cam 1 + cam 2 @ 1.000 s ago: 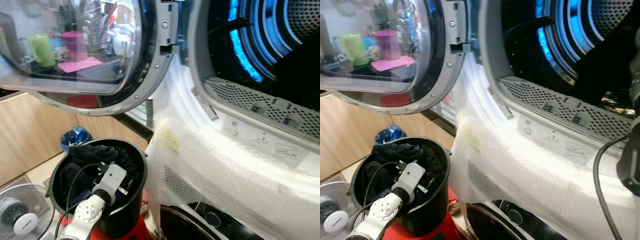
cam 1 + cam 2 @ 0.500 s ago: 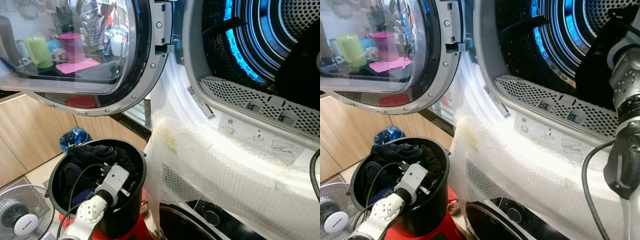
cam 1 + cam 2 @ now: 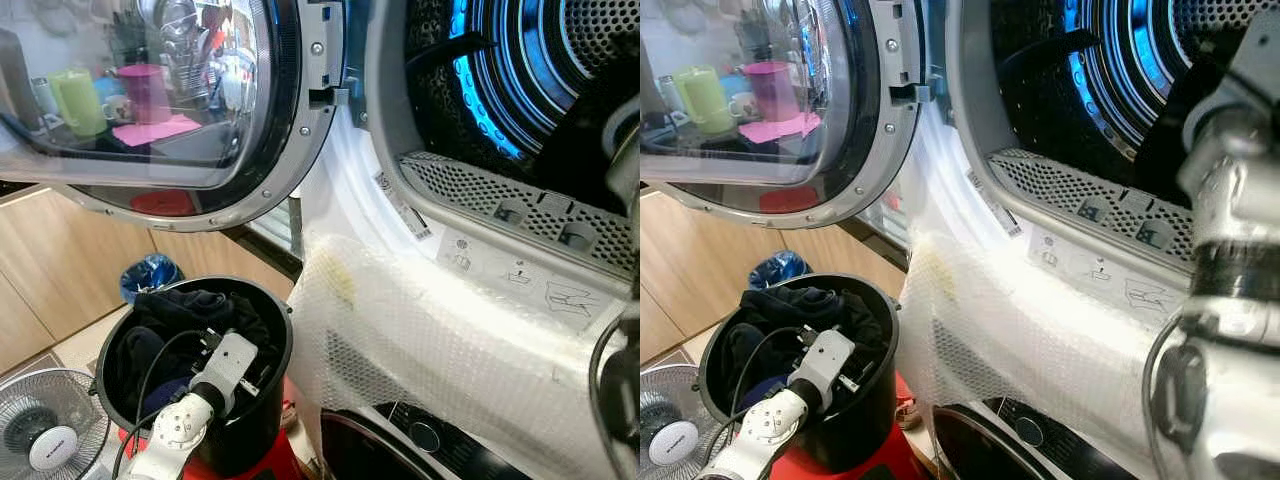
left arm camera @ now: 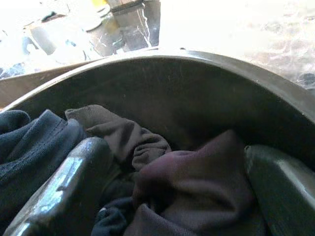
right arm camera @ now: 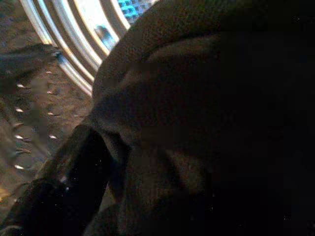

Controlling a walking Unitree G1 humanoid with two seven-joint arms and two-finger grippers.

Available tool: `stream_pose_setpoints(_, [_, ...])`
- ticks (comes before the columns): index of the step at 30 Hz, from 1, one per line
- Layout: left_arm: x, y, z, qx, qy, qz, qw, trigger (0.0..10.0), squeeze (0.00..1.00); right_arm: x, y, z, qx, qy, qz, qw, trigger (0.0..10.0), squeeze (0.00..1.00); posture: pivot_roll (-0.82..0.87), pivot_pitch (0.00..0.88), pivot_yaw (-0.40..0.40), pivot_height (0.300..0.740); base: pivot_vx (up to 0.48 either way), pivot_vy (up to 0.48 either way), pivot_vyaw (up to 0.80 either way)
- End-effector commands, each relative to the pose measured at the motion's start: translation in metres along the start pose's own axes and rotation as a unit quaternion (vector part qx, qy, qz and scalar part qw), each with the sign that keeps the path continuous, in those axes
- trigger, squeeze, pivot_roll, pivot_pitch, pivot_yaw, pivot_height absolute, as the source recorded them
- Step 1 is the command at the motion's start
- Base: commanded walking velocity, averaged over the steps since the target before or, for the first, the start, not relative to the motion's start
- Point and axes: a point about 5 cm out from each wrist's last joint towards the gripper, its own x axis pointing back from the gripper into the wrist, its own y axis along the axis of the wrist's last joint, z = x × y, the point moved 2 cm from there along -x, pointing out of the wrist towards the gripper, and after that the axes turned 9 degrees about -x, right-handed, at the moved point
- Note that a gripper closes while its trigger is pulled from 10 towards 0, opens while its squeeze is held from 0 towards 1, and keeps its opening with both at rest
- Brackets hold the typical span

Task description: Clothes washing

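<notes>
Front-loading washing machine [image 3: 480, 270], round glass door [image 3: 150, 100] swung open, blue-lit perforated steel drum [image 3: 520, 70]; bubble wrap [image 3: 430, 340] draped over its front. Black round plastic bucket [image 3: 262, 400] on a red stand beside it, holding dark crumpled clothes [image 4: 147, 162]. Left gripper [image 4: 167, 191] inside the bucket, fingers [image 4: 64, 182] apart around a maroon garment. Right gripper [image 5: 98, 162] at the drum mouth, fingers clamped on a dark knit garment [image 5: 211, 123]. White fan [image 3: 40, 430] on the floor.
</notes>
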Motion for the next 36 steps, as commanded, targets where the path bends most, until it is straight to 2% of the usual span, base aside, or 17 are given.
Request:
stream_pose_setpoints(1, [0.003, -0.002, -0.004, -0.008, -0.011, 0.005, 1.000, 10.0, 0.00, 0.007, 0.013, -0.009, -0.005, -0.027, -0.025, 0.999, 10.0, 0.00, 0.09, 0.037, -0.006, 0.740, 0.000, 0.000, 0.00])
stream_pose_setpoints(4, [0.003, -0.003, -0.004, -0.009, -0.012, 0.005, 1.000, 10.0, 0.00, 0.020, 0.006, -0.026, 0.007, -0.068, -0.025, 0.997, 10.0, 0.00, 0.09, 0.039, -0.008, 0.740, 0.000, 0.000, 0.00])
stream_pose_setpoints(7, [0.004, -0.004, -0.003, -0.008, -0.010, 0.008, 1.000, 10.0, 0.00, 0.028, 0.004, -0.029, 0.004, -0.070, -0.023, 0.997, 10.0, 0.00, 0.09, 0.039, -0.008, 0.740, 0.000, 0.000, 0.00])
stream_pose_setpoints(10, [0.006, -0.006, -0.001, -0.008, -0.009, 0.010, 1.000, 10.0, 0.00, 0.045, 0.000, -0.030, 0.007, -0.073, -0.016, 0.997, 10.0, 0.00, 0.10, 0.052, -0.013, 0.740, 0.000, 0.000, 0.00])
stream_pose_setpoints(16, [0.006, -0.006, -0.002, -0.008, -0.012, 0.011, 1.000, 10.0, 0.00, 0.058, -0.009, -0.033, 0.015, -0.079, 0.002, 0.997, 10.0, 0.00, 0.09, 0.054, -0.009, 0.740, 0.000, 0.000, 0.00])
stream_pose_setpoints(21, [0.005, -0.005, -0.002, -0.009, -0.013, 0.011, 1.000, 10.0, 0.00, 0.068, -0.031, -0.028, 0.025, -0.051, 0.045, 0.997, 10.0, 0.00, 0.09, 0.055, -0.014, 0.740, 0.000, 0.000, 0.00])
stream_pose_setpoints(25, [0.006, -0.005, -0.002, -0.008, -0.011, 0.012, 1.000, 10.0, 0.00, 0.077, -0.047, -0.031, 0.040, -0.046, 0.077, 0.995, 10.0, 0.00, 0.09, 0.054, -0.015, 0.740, 0.000, 0.000, 0.00])
stream_pose_setpoints(28, [0.006, -0.006, -0.002, -0.008, -0.012, 0.013, 1.000, 10.0, 0.00, 0.083, -0.050, -0.035, 0.047, -0.038, 0.094, 0.994, 10.0, 0.00, 0.09, 0.057, -0.017, 0.740, 0.000, 0.000, 0.00])
stream_pose_setpoints(32, [0.006, -0.006, -0.003, -0.009, -0.015, 0.013, 1.000, 10.0, 0.00, 0.095, -0.059, -0.029, 0.011, 0.015, 0.146, 0.989, 10.0, 0.00, 0.09, 0.056, -0.016, 0.740, 0.000, 0.000, 0.00])
stream_pose_setpoints(36, [0.005, -0.005, -0.003, -0.009, -0.018, 0.014, 1.000, 10.0, 0.00, 0.105, -0.062, -0.029, 0.049, 0.068, 0.168, 0.982, 10.0, 0.00, 0.08, 0.057, -0.013, 0.740, 0.000, 0.000, 0.00])
